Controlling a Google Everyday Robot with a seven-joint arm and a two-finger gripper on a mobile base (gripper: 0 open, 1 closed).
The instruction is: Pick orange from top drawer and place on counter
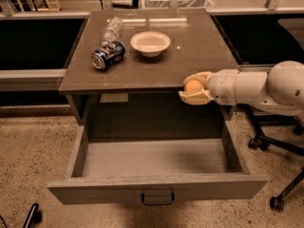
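Note:
The orange (192, 86) sits between the two cream fingers of my gripper (194, 88), which is shut on it. The gripper reaches in from the right and holds the orange just in front of the counter's (190, 56) front edge, level with it and above the open top drawer (156, 186). The drawer is pulled far out; its grey inside shows nothing in it. Its dark loop handle (157, 198) is at the centre of the front panel.
On the counter stand a white bowl (150, 42), a blue can (108, 55) lying on its side and a clear crumpled plastic bottle (111, 30). An office chair's legs and wheels (278, 201) are at the right, beside the drawer.

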